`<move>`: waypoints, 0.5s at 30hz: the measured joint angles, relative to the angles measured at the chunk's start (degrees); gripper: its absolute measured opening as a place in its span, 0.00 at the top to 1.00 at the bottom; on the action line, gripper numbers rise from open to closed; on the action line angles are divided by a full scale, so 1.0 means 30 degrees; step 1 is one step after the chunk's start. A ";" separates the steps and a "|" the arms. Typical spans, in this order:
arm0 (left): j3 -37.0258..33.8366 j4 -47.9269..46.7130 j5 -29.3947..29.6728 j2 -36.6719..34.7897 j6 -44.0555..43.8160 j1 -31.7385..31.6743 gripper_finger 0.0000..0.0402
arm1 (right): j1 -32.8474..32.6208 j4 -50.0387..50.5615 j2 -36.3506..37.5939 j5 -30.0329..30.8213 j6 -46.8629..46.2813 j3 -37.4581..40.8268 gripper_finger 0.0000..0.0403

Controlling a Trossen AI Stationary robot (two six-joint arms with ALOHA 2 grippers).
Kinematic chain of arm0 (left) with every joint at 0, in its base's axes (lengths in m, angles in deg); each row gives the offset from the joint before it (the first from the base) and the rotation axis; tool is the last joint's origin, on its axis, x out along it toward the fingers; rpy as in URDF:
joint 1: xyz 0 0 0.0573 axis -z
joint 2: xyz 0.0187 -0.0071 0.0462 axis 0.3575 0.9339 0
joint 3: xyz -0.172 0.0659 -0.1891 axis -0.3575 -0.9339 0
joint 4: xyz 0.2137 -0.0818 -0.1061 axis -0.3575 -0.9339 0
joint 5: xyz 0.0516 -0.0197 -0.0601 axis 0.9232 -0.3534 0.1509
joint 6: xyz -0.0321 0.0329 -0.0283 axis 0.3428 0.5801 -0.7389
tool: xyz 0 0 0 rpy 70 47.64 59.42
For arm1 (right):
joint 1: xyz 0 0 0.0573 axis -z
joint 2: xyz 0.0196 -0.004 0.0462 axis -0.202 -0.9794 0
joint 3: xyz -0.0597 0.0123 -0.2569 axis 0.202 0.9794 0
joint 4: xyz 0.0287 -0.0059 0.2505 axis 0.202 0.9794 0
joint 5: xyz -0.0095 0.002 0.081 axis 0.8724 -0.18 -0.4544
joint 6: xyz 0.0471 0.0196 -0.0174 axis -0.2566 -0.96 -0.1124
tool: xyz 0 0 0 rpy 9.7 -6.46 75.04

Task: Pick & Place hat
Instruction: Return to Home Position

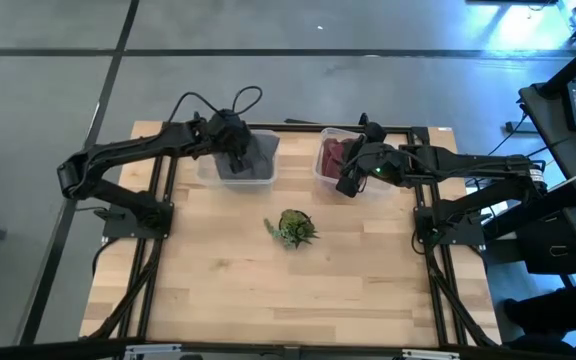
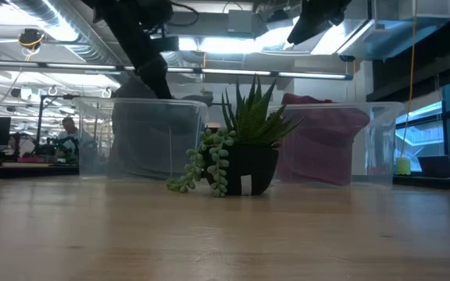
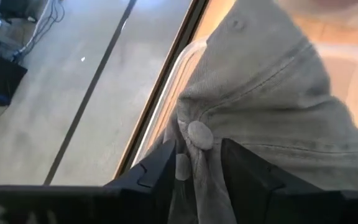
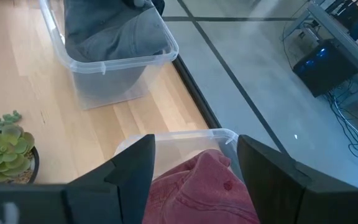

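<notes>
A grey hat (image 1: pixel 251 157) lies in the clear left bin (image 1: pixel 208 172) at the table's far side; it also shows in the left wrist view (image 3: pixel 272 93). My left gripper (image 1: pixel 236 160) reaches down into that bin, opening to let go of the hat. A red hat (image 1: pixel 334 155) lies in the clear right bin (image 1: pixel 320 178); in the right wrist view it (image 4: pixel 197 186) shows between the fingers. My right gripper (image 1: pixel 348 185) hangs open above the right bin's near edge, touching nothing. My left gripper is releasing a bunched fold of the grey hat's crown beside its top button (image 3: pixel 199 134) from between its two fingers. The fingers come from above, pointing down into the bin. The rest of the hat lies slack in the bin.
A potted succulent with trailing strands (image 1: pixel 293 229) stands at the table's middle, in front of the bins. The near half of the wooden table (image 1: pixel 268 300) lies bare. Black frame rails run along the table's edges (image 1: pixel 158 250).
</notes>
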 joint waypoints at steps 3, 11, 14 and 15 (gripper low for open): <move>0.0000 0.0090 -0.0385 -0.0588 0.0049 -0.0007 0.68 | 0.0000 0.0029 0.0000 0.0000 0.0000 0.0000 0.44; 0.0000 0.0195 -0.5570 -0.2859 -0.0768 -0.1371 0.67 | 0.0000 0.1326 0.0125 -0.0469 -0.0678 0.0000 0.44; 0.0000 0.0210 -0.7016 -0.4206 -0.1513 -0.2142 0.68 | -0.0004 0.1635 0.1071 -0.1496 -0.1637 0.0523 0.44; 0.0000 0.0225 -0.7332 -0.4695 -0.1682 -0.2284 0.68 | -0.0015 0.1217 0.1644 -0.1680 -0.1740 0.1121 0.44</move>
